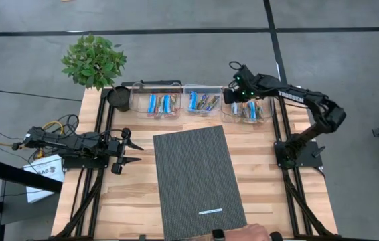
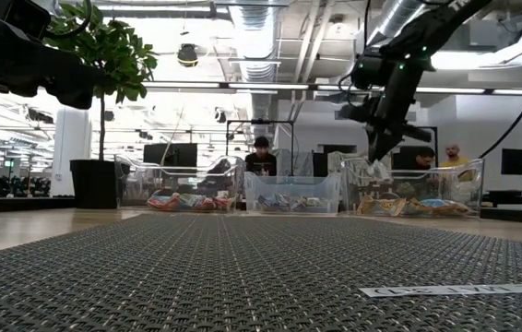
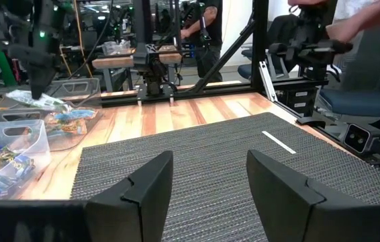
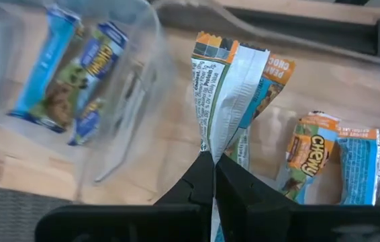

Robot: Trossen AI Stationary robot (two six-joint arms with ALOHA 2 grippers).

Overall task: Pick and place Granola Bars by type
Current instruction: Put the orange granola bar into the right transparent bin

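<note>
1. The wooden tabletop [image 1: 129, 201] carries a big grey woven mat [image 1: 196, 177] down its middle, bare except for a thin white strip [image 1: 210, 211] near the close end. No bar lies on the mat or on the bare wood that I can see.
2. Along the far edge stand three clear bins in a row: the left bin [image 1: 156, 104], the middle bin [image 1: 201, 102] and the right bin [image 1: 250, 110]. A potted plant [image 1: 94, 61] sits off the far left corner, with a dark cup [image 1: 120, 98] beside the left bin.
3. The right arm reaches over the right bin, and the right pincer [image 4: 214, 176] is clenched on the middle of one granola bar [image 4: 227, 94], orange and white in its wrapper, hanging just above that bin.
4. The left arm waits at the left side of the tabletop, its left pincer [image 3: 207, 181] partly open and holding nothing, aimed across the mat.
5. The granola bars are all up in the bins: blue-wrapped ones [image 1: 159, 104] in the left bin, a mixed-looking heap [image 1: 203, 102] in the middle, orange Chewy bars [image 4: 309, 158] in the right.
6. By my reckoning the sorting is nearly finished; this held bar looks like the last to drop, though I can't tell whether the middle bin is truly one type.
</note>
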